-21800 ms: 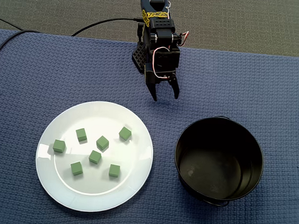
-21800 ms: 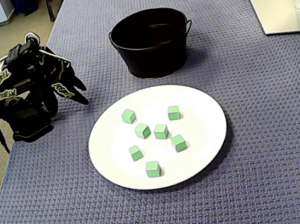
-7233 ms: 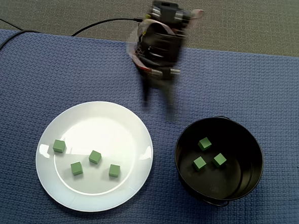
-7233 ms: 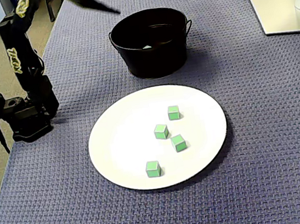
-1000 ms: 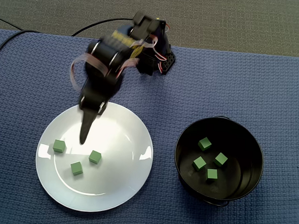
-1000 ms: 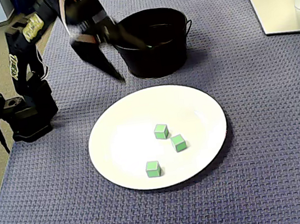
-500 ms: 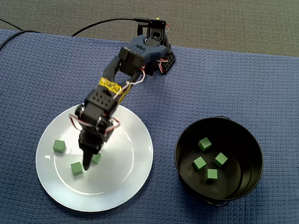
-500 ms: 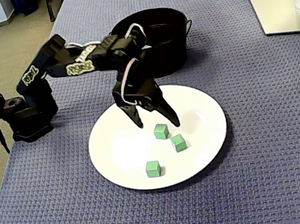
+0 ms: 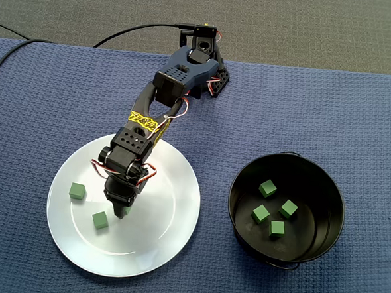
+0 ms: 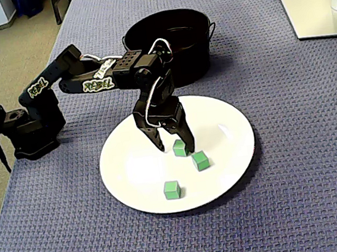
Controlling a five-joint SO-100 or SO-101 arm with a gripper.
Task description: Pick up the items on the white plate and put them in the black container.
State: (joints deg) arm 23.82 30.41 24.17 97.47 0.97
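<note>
Now we see the black end effector (image 10: pixel 176 148) low over the round white plate (image 10: pixel 230 124). Its jaws are apart and stand on both sides of one small green cube (image 10: pixel 180 148); nothing is gripped yet. In the fixed view from above, this cube lies near the plate's middle, almost hidden under the fingers. A second green cube (image 9: pixel 99 220) lies near it at 8 o'clock and a third green cube (image 9: pixel 78 191) at 9 o'clock. The round black container (image 9: pixel 233 200), at 3 o'clock from the plate on the blue-clothed desk (image 9: pixel 317 114), holds four cubes.

We think the main danger is an uneven closing. If one finger reaches the cube first, it may push the cube over the smooth plate instead of clamping it. The second cube is close enough that a finger could knock it. Pressing too low could also tilt the plate. A weak hold may drop the cube on the desk before it reaches the container.
</note>
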